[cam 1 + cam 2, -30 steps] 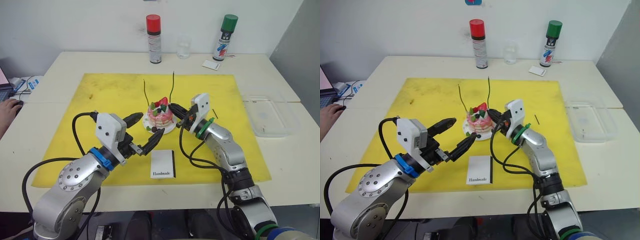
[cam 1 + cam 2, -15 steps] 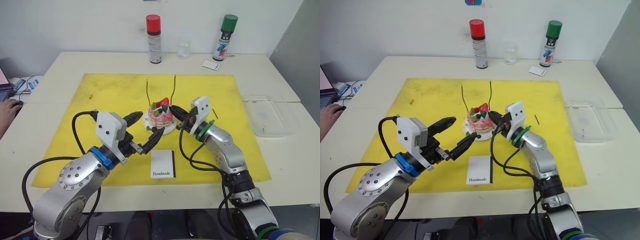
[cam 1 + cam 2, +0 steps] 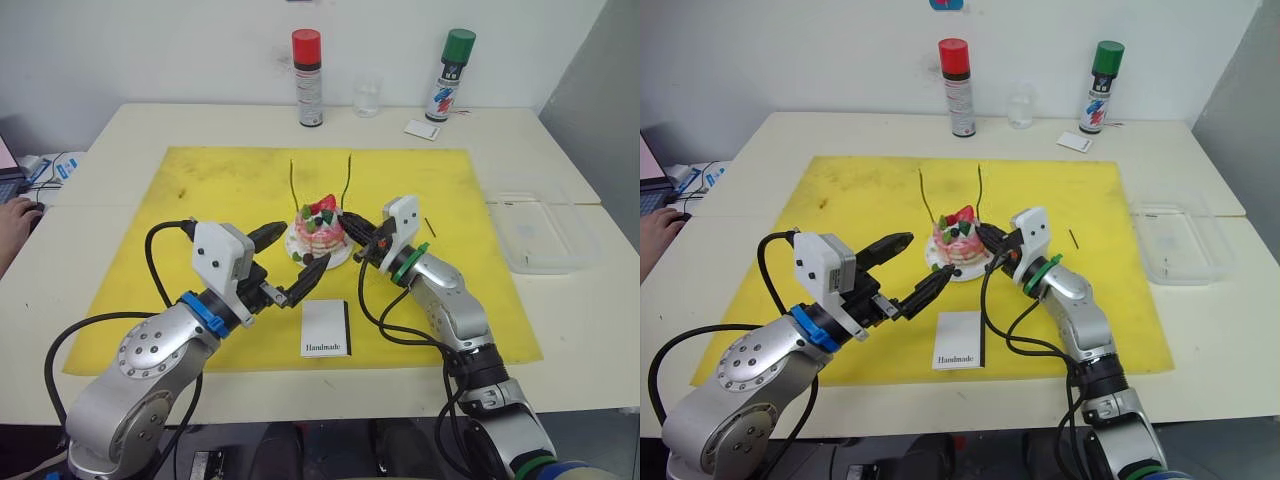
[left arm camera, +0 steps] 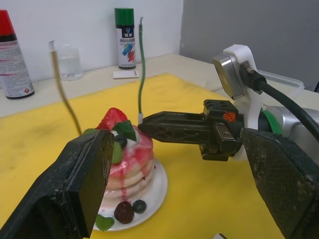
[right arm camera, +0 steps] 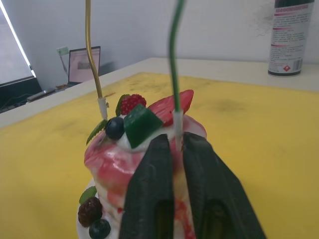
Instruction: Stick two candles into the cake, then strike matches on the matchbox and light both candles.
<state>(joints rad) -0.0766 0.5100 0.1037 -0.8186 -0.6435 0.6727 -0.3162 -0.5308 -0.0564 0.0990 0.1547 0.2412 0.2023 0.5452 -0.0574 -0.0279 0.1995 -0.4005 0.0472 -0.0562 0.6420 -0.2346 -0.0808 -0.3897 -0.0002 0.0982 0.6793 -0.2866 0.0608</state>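
Yellow mat (image 3: pixel 200 200) on white table, cake (image 3: pixel 320 228) mid-mat with both candles (image 4: pixel 141 69) stuck upright. Right gripper (image 5: pixel 175 149) pinches green candle's base at cake top. Left gripper (image 3: pixel 290 262) wide open, empty, just left of cake; matchbox (image 3: pixel 326 328) nearby.

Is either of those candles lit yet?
No. Both candles stand in the cake with bare tips and no flame, while the right gripper grips the base of one.

We see even, bright, diffuse light with soft shadows under the arms on the yellow mat (image 3: pixel 200 200). The head views are sharp. In the wrist views the near pincer fingers (image 4: pixel 84 184) look blurred.
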